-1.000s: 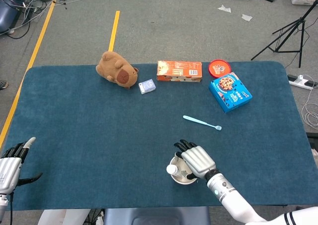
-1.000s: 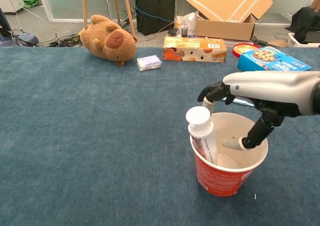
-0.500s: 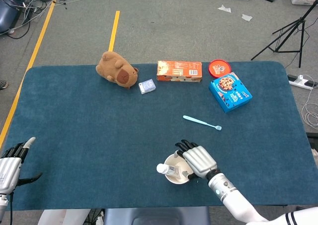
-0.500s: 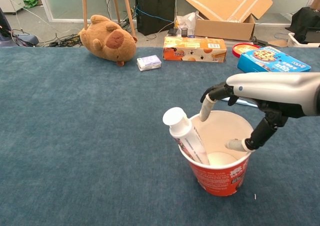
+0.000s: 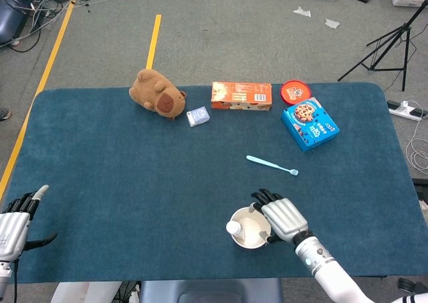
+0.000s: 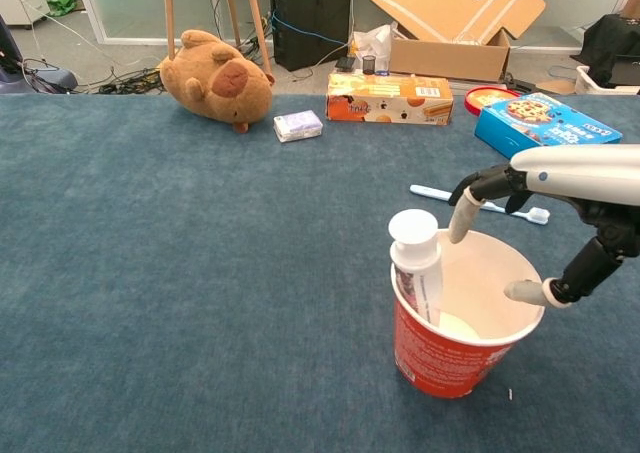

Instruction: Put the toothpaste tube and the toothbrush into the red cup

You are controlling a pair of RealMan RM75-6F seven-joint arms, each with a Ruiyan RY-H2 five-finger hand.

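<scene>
The red cup (image 5: 251, 224) (image 6: 445, 358) stands upright near the table's front edge. The toothpaste tube (image 5: 233, 229) (image 6: 415, 268) leans inside it against the left rim, white cap up. The light blue toothbrush (image 5: 271, 164) (image 6: 430, 191) lies flat on the cloth beyond the cup. My right hand (image 5: 284, 219) (image 6: 560, 178) hovers at the cup's right side with its fingers (image 6: 462, 218) spread over the far rim and its thumb by the right rim, holding nothing. My left hand (image 5: 13, 226) hangs open off the table's front left corner.
Along the back edge sit a brown plush (image 5: 157, 93), a small white box (image 5: 198, 116), an orange carton (image 5: 241, 95), a red round lid (image 5: 295, 89) and a blue cookie box (image 5: 309, 123). A tripod stands on the floor at the right.
The cup tipped left with the tube half a second ago and now stands upright again. My right hand slid right, its thumb coming out of the cup. The left hand stayed still.
</scene>
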